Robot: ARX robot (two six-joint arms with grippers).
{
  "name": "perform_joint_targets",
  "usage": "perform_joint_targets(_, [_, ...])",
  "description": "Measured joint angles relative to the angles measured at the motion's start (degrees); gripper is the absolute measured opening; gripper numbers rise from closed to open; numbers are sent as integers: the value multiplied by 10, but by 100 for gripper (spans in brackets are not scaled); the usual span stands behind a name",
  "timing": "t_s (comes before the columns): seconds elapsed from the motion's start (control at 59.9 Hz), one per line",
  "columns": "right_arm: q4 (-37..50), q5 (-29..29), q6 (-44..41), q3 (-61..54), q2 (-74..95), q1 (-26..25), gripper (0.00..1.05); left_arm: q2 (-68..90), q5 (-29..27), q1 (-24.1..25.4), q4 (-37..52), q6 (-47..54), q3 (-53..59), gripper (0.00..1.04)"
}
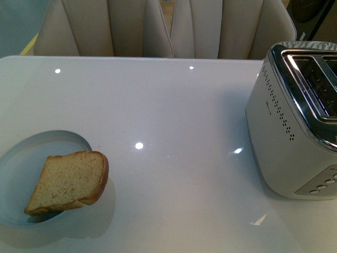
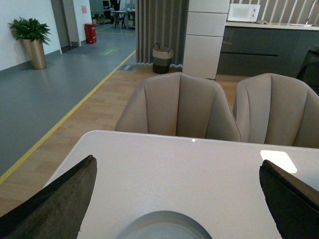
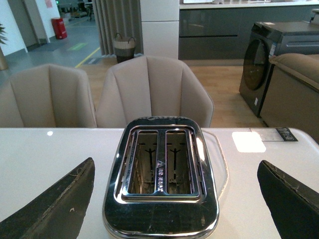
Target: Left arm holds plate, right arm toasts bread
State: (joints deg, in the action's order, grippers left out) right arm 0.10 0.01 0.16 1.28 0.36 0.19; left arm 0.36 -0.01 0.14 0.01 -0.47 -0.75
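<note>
A pale blue plate (image 1: 37, 153) lies at the table's front left, with a light brown bread slice (image 1: 68, 182) leaning over its right rim. Neither arm shows in the front view. In the left wrist view my left gripper (image 2: 177, 199) is open, its black fingers (image 2: 60, 199) wide apart, and the plate's far rim (image 2: 164, 226) sits between them, untouched. My right gripper (image 3: 177, 199) is open too, hanging above the silver toaster (image 3: 159, 174), whose two slots hold nothing. The toaster (image 1: 295, 121) stands at the table's right.
Beige chairs (image 1: 163, 29) line the far edge of the white table (image 1: 174, 121). The toaster's buttons (image 1: 324, 184) face the front. Beyond the table are an office floor, a potted plant (image 2: 31, 40) and a washing machine (image 3: 269, 55).
</note>
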Motion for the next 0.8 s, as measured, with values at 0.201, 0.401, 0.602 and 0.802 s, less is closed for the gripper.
perform_joint_targets(0.201, [0,0,0,0,0,0,96,0,0,0,0,0,0,98])
perform_joint_targets(0.401, [0,0,0,0,0,0,96,0,0,0,0,0,0,98])
perform_joint_targets(0.602, [0,0,0,0,0,0,96,0,0,0,0,0,0,98])
perform_joint_targets(0.802, [0,0,0,0,0,0,96,255,355,146,-175,-69,-96,98])
